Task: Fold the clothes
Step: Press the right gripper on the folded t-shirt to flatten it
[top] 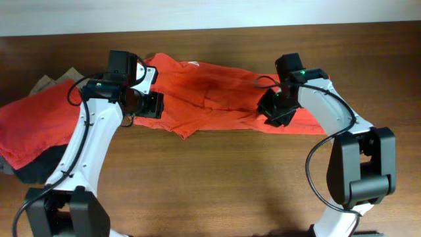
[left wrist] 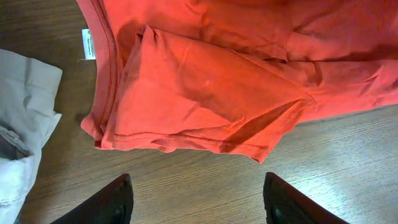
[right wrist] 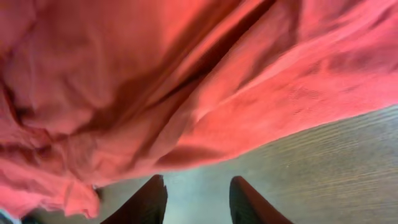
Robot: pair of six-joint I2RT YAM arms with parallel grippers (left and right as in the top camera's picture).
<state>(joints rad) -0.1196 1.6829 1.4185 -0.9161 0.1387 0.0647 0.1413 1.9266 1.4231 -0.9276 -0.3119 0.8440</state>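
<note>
Overhead view: the orange-red T-shirt (top: 210,89) lies rumpled lengthwise across the upper middle of the table (top: 223,178). A pile of red clothes (top: 33,122) waits at the left edge.
Left gripper (left wrist: 198,200): spread wide and empty, over bare wood at the bottom of the left wrist frame, just short of the shirt's folded-over flap (left wrist: 205,106).
Right gripper (right wrist: 198,200): narrowly parted with nothing between the fingers. The cloth edge lies just above them.
Step in hand: I judge I'm between grasps, partway through a fold, and the shirt is far from neat.
Next move: I'd push each arm forward to a shirt edge, pinch the cloth cleanly, then lift both sides together.
</note>
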